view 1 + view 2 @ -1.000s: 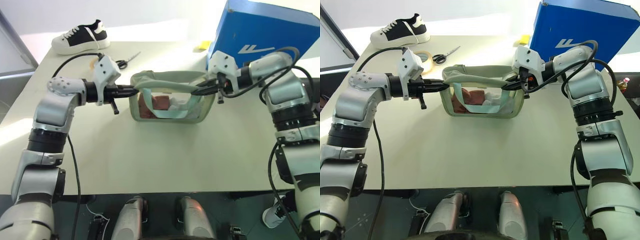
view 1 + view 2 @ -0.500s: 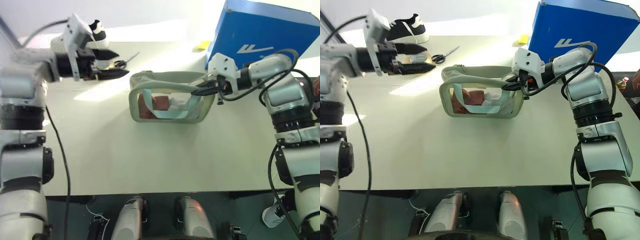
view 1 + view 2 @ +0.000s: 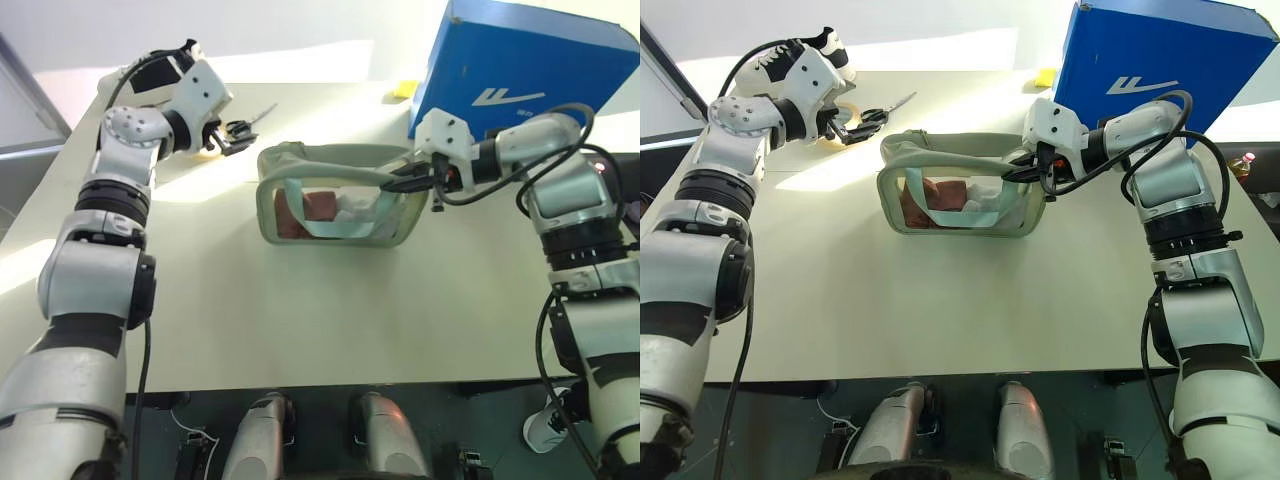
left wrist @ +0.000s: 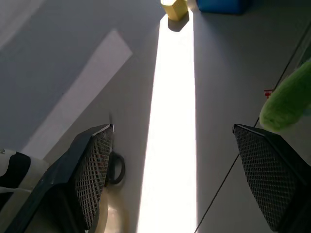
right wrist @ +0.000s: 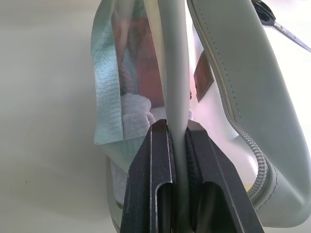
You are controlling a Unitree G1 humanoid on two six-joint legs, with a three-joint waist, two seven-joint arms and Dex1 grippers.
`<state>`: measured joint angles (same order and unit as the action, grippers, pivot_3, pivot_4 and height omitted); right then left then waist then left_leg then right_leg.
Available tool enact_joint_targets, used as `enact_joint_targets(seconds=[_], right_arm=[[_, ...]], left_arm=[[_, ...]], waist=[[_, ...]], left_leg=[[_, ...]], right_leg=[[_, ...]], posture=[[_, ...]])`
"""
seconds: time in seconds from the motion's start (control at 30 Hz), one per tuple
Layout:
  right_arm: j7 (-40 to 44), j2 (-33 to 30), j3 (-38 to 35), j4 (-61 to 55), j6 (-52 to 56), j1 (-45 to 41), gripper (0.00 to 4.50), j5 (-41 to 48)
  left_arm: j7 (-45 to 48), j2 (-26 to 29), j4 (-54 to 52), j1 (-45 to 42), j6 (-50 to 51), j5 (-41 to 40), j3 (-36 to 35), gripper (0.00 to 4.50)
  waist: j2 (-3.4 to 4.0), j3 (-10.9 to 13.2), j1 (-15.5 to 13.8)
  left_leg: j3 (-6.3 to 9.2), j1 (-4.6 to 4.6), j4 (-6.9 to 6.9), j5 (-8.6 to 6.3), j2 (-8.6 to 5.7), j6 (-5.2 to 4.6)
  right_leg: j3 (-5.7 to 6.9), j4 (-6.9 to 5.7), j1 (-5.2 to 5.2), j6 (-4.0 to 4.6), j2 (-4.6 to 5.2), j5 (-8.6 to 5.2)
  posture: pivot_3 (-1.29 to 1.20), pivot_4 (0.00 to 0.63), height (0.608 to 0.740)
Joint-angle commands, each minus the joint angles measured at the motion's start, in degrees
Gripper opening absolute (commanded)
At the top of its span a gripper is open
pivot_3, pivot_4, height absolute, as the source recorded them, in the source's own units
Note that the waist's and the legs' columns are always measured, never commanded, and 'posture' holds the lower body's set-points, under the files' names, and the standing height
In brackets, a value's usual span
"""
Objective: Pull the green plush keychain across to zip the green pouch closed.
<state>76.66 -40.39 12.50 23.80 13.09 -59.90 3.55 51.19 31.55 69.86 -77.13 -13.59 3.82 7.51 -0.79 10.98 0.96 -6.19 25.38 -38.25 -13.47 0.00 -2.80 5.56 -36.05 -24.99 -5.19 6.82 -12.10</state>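
Jaws spread wide and empty on the left gripper (image 4: 170,170); the right gripper (image 5: 177,145) pinches the sage-green, clear-windowed green pouch (image 3: 335,205) by its rim; a lime fuzzy green plush keychain (image 4: 286,102) shows nearby.

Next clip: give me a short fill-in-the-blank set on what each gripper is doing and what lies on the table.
1. The right gripper is shut on the rim of the green ____.
2. The left gripper, with nothing between its fingers, is ____.
3. Behind the right arm stands a big ____ box.
4. The scissors lie beside the ____ gripper.

Missing words: pouch; open; blue; left
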Motion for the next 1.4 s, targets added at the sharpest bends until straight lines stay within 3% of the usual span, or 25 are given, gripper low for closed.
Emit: enact_joint_targets(seconds=[0.03,0.5,0.87,1.0,1.13,1.17,1.4], right_arm=[[-0.2,0.2,-1.2,-1.8,0.5,0.2,0.00,0.8],[-0.5,0.5,-1.1,-4.4,2.9,0.6,0.00,1.2],[-1.2,1.7,-0.8,-5.6,4.3,0.8,0.00,1.3],[-1.5,1.7,-0.9,-5.5,4.3,0.8,0.00,1.2],[-1.8,1.6,-1.0,-5.0,4.0,0.9,0.00,1.1],[-1.9,1.7,-1.0,-4.8,3.8,0.8,0.00,1.0],[-2.9,2.3,-1.2,-3.4,3.2,-0.2,0.00,0.8]], left_arm=[[6.6,0.0,0.3,-2.0,-2.4,1.0,0.2,4.17],[12.6,-1.6,2.6,-3.0,-7.8,8.0,3.7,4.17],[8.7,-5.1,4.0,-4.3,-10.1,10.7,4.1,4.17],[9.2,-4.9,4.1,-5.0,-9.9,10.5,3.4,2.41],[8.3,-3.9,4.0,-5.8,-10.2,10.7,3.2,0.26],[7.7,-3.7,4.0,-6.2,-10.3,10.9,3.3,0.05],[1.9,-4.6,2.6,-9.7,-11.9,9.0,1.0,0.05]], waist=[[0.00,0.0,0.0],[0.00,0.0,0.0],[0.00,0.0,0.2],[0.00,0.0,0.2],[0.00,0.0,0.2],[0.00,0.0,0.2],[0.00,0.0,0.1]], left_leg=[[0.00,0.00,0.00,-0.01,0.00,-0.01],[0.01,0.00,-0.01,-0.02,0.01,-0.04],[0.00,0.01,0.00,-0.02,0.02,-0.05],[0.00,0.01,0.00,-0.03,0.03,-0.05],[0.00,0.01,0.00,-0.03,0.03,-0.05],[0.00,0.02,0.00,-0.03,0.03,-0.05],[0.01,0.03,0.00,-0.03,0.03,-0.06]], right_leg=[[0.00,0.00,0.00,0.00,0.00,0.00],[0.00,-0.02,-0.02,0.00,0.00,0.00],[0.00,-0.03,-0.05,0.00,0.00,0.00],[0.00,-0.03,-0.05,0.00,-0.01,0.00],[0.00,-0.04,-0.06,0.00,-0.01,0.00],[0.00,-0.04,-0.06,0.00,-0.01,0.00],[0.00,-0.04,-0.07,0.00,0.00,0.00]], posture=[[0.00,0.150,0.740],[0.00,0.150,0.740],[0.00,0.150,0.740],[0.00,0.150,0.740],[0.00,0.150,0.740],[0.00,0.150,0.740],[0.00,0.150,0.740]])
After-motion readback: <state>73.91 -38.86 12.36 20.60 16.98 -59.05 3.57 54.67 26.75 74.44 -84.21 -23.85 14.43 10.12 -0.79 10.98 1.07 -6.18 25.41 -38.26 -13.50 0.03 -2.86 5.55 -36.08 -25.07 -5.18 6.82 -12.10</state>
